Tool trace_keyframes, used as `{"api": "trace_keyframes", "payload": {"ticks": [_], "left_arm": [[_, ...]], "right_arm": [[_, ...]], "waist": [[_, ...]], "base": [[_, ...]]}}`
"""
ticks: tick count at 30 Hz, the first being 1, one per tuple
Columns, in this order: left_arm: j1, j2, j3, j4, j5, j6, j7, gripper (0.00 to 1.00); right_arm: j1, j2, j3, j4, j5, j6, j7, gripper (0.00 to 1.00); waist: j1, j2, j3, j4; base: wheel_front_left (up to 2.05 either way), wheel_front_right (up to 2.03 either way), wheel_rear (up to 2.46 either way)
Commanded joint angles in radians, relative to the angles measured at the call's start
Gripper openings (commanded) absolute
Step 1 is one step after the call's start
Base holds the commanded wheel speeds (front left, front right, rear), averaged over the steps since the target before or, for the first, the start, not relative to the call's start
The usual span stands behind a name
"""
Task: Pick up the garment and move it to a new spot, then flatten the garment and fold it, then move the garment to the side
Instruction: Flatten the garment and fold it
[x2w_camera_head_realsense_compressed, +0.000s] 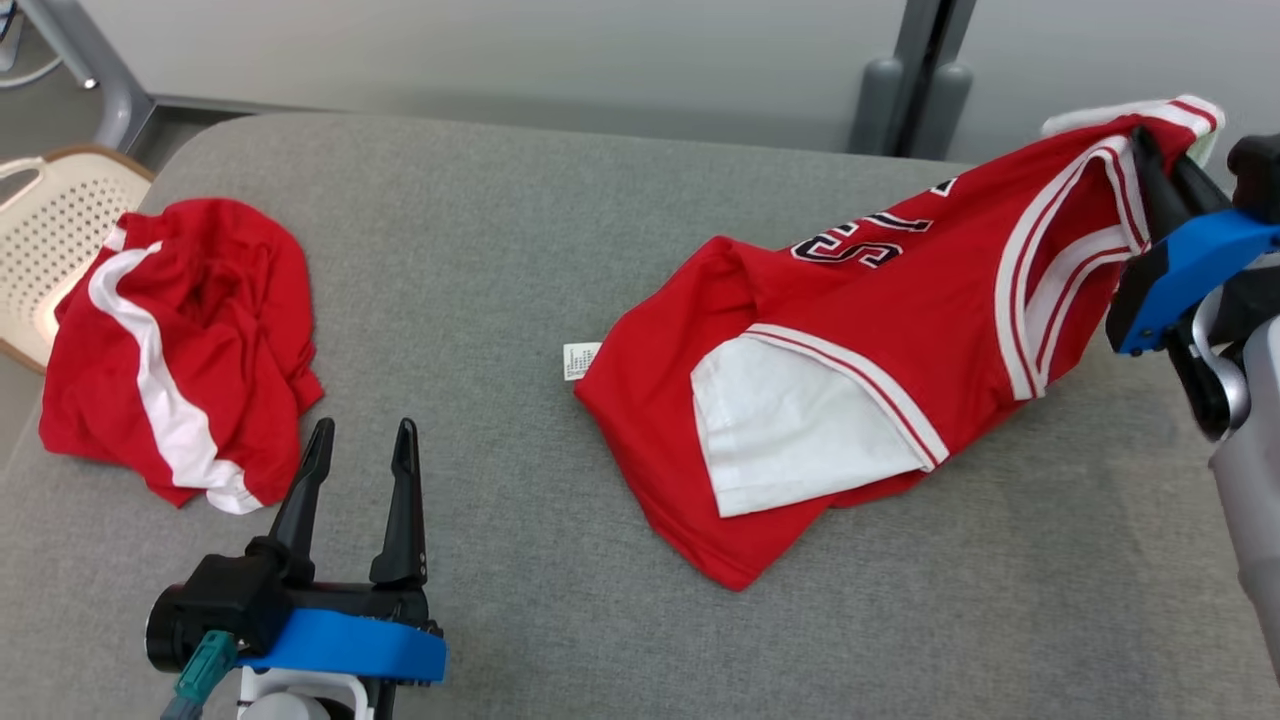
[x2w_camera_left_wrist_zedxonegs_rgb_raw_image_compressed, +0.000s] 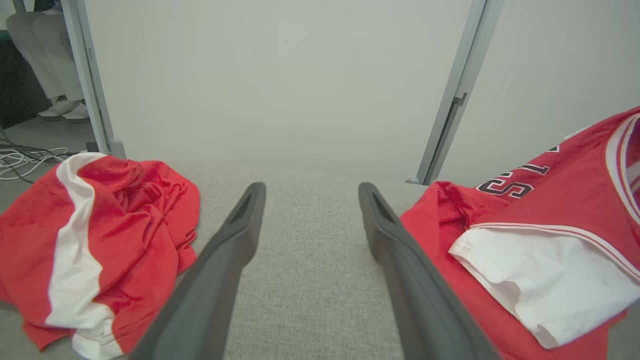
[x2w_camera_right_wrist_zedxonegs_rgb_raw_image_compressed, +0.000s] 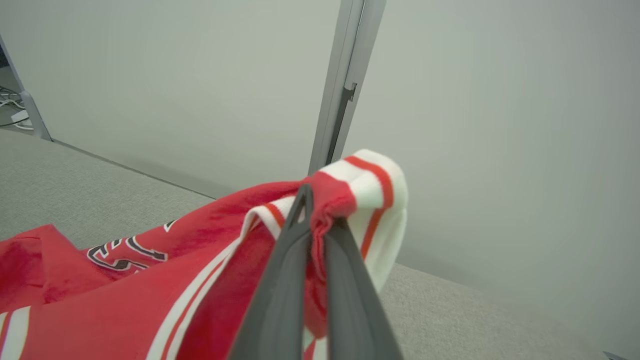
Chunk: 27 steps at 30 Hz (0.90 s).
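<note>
Garment (x2w_camera_head_realsense_compressed: 860, 300), striped edge clamped between right jaws

The head view looks down from above on the grey table (x2w_camera_head_realsense_compressed: 500, 250). Both wrist views sit low, close to it, facing the far wall (x2w_camera_left_wrist_zedxonegs_rgb_raw_image_compressed: 280, 75). All three share the red jersey (x2w_camera_head_realsense_compressed: 880, 330).

Two red garments are on the one grey surface (x2w_camera_head_realsense_compressed: 500, 250): one jersey (x2w_camera_head_realsense_compressed: 850, 380) with white trim and one crumpled garment (x2w_camera_head_realsense_compressed: 180, 350) with a white stripe. The jersey carries one small white label (x2w_camera_head_realsense_compressed: 581, 360). There are two grippers, the left gripper (x2w_camera_head_realsense_compressed: 363, 428) and the right gripper (x2w_camera_head_realsense_compressed: 1160, 150), each with two dark fingers (x2w_camera_left_wrist_zedxonegs_rgb_raw_image_compressed: 220, 265). One cream basket (x2w_camera_head_realsense_compressed: 50, 230) stands beside the surface's left edge. One person's legs (x2w_camera_left_wrist_zedxonegs_rgb_raw_image_compressed: 35, 55) show, with two pale shoes (x2w_camera_left_wrist_zedxonegs_rgb_raw_image_compressed: 62, 110)
</note>
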Motion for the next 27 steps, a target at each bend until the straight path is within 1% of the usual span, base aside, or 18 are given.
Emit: {"api": "trace_keyframes", "payload": {"ticks": [1, 4, 8, 11, 14, 17, 18, 19, 22, 27], "left_arm": [[-0.019, -0.001, -0.001, 0.006, 0.006, -0.001, -0.005, 1.0], [-0.025, -0.002, 0.001, 0.014, 0.008, -0.002, -0.006, 1.0], [-0.019, -0.001, 0.011, 0.022, 0.009, 0.003, -0.007, 1.0], [-0.014, 0.002, 0.013, 0.024, 0.011, 0.004, -0.008, 1.0], [-0.006, 0.006, 0.014, 0.025, 0.014, 0.004, -0.008, 1.0], [0.004, 0.011, 0.02, 0.024, 0.014, 0.008, -0.008, 1.0], [0.008, 0.011, 0.022, 0.023, 0.013, 0.009, -0.008, 1.0], [0.008, 0.011, 0.022, 0.023, 0.013, 0.009, -0.008, 1.0], [0.016, 0.011, 0.024, 0.022, 0.009, 0.011, -0.009, 1.0], [0.024, 0.011, 0.024, 0.019, 0.003, 0.011, -0.009, 1.0]], "right_arm": [[-0.03, 0.01, -0.004, 0.048, 0.002, 0.0, 0.004, 1.0], [-0.068, 0.019, 0.007, 0.123, -0.013, 0.0, 0.022, 1.0], [-0.07, 0.044, 0.038, 0.191, -0.023, 0.0, 0.054, 1.0], [-0.029, 0.072, 0.124, 0.18, -0.008, 0.0, 0.034, 1.0], [0.025, 0.071, 0.23, 0.124, 0.009, 0.0, 0.013, 1.0], [0.101, 0.078, 0.339, 0.032, 0.048, 0.0, -0.002, 1.0], [0.128, 0.068, 0.366, -0.001, 0.063, 0.0, -0.008, 1.0], [0.128, 0.068, 0.366, -0.001, 0.063, 0.0, -0.008, 1.0], [0.217, 0.052, 0.428, -0.089, 0.118, 0.0, 0.001, 1.0], [0.336, 0.061, 0.495, -0.21, 0.158, 0.0, 0.033, 1.0]], "waist": [[-0.0001, -0.0001, 0.026, 0.023], [-0.0001, -0.0001, 0.031, 0.026], [-0.0001, -0.0001, 0.018, 0.013], [-0.0001, -0.0001, 0.001, -0.002], [-0.0001, -0.0001, -0.018, -0.017], [-0.0001, -0.0001, -0.036, -0.035], [-0.0001, -0.0001, -0.04, -0.039], [-0.0001, -0.0001, -0.04, -0.039], [-0.0001, -0.0001, -0.051, -0.049], [-0.0001, -0.0001, -0.06, -0.05]], "base": [[0.0, 0.0, 0.0], [0.0, 0.0, 0.0], [0.0, 0.0, 0.0], [0.0, 0.0, 0.0], [0.0, 0.0, 0.0], [0.0, 0.0, 0.0], [0.0, 0.0, 0.0], [0.0, 0.0, 0.0], [0.0, 0.0, 0.0], [0.0, 0.0, 0.0]]}}
